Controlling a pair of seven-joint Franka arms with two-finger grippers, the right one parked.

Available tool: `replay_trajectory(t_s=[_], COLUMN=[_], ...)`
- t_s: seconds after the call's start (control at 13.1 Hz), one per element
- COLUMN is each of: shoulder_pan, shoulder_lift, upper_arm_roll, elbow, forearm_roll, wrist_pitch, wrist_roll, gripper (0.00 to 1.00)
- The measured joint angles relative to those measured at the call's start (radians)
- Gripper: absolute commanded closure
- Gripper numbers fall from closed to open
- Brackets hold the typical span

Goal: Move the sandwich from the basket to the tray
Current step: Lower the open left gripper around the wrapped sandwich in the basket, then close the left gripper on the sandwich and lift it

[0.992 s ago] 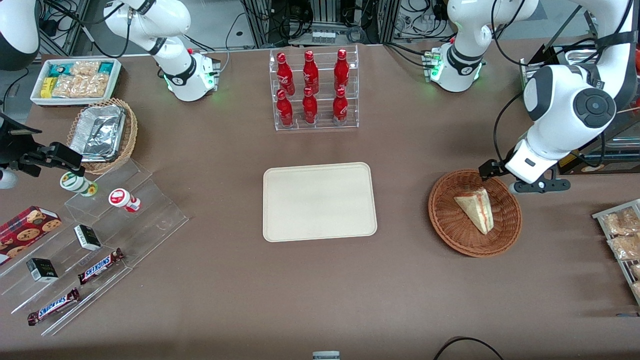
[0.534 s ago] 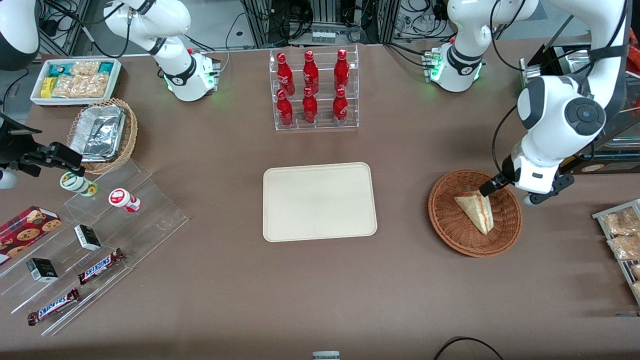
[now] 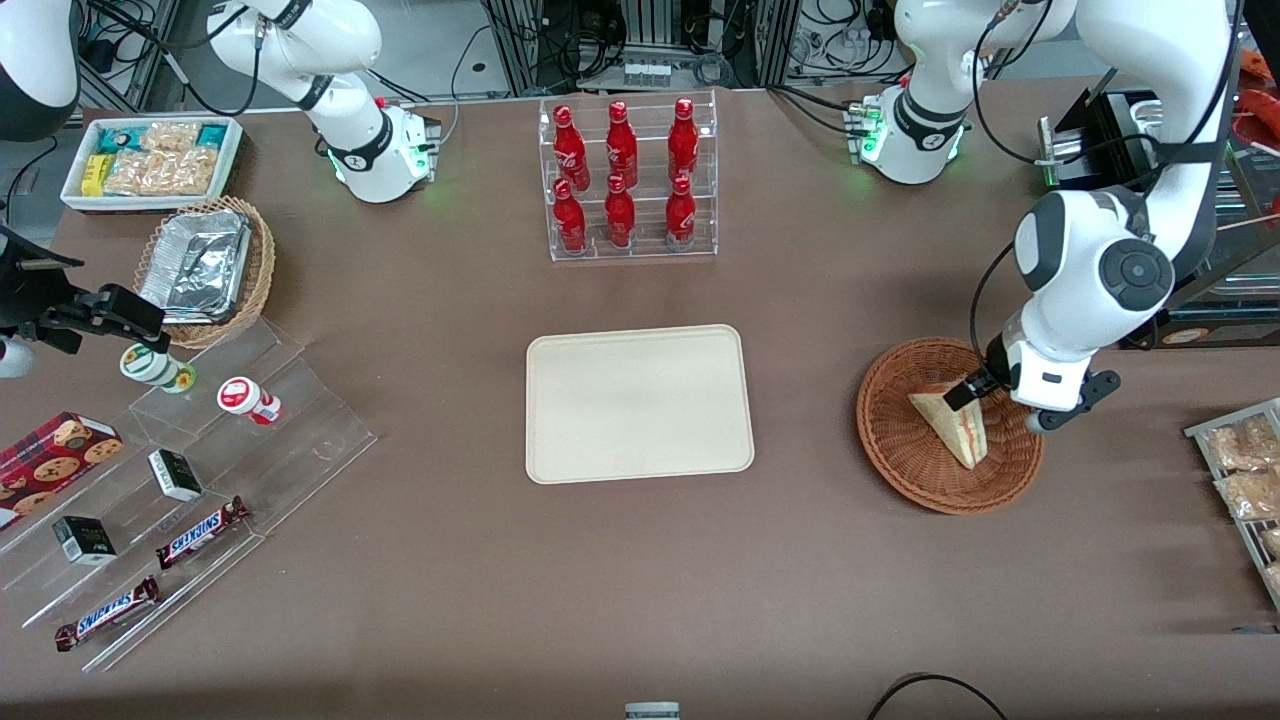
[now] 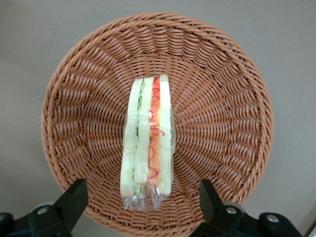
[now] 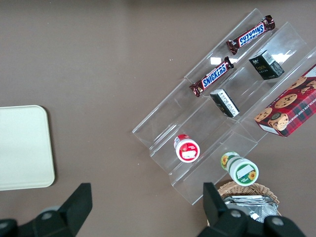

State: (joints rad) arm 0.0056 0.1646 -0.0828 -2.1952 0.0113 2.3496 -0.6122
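**Op:** Sandwich (image 4: 147,138) lies wrapped in clear film in the middle of the basket (image 4: 222,89), standing on its edge with the filling layers facing up. From the front, the basket sits at three o'clock of the tray (image 3: 638,403), well apart from it.

**Spotter:** And the gripper (image 4: 143,205)?

**Op:** I have it above the basket, over the sandwich's thick end. Its fingers (image 4: 73,201) are spread wide, one on each side of the wedge, touching nothing.

**Spotter:** How will it handle?

**Op:** I judge it light and soft; the bread would crush under a hard pinch, and the film looks slippery. I'd close gently across the two bread faces near the thick end, not on the thin tip.
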Motion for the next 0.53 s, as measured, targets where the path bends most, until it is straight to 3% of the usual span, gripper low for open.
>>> replay_trajectory(t_s=[0.46,0.53], shoulder_pan=[0.000,0.000], shoulder_lift=[0.074,0.085], upper_arm_roll=[0.000,0.000], elbow=[0.000,0.000], forearm_roll=[0.000,0.000], wrist_pitch=[0.053,0.055], wrist_roll=[0.000,-0.001], gripper=[0.00,0.06])
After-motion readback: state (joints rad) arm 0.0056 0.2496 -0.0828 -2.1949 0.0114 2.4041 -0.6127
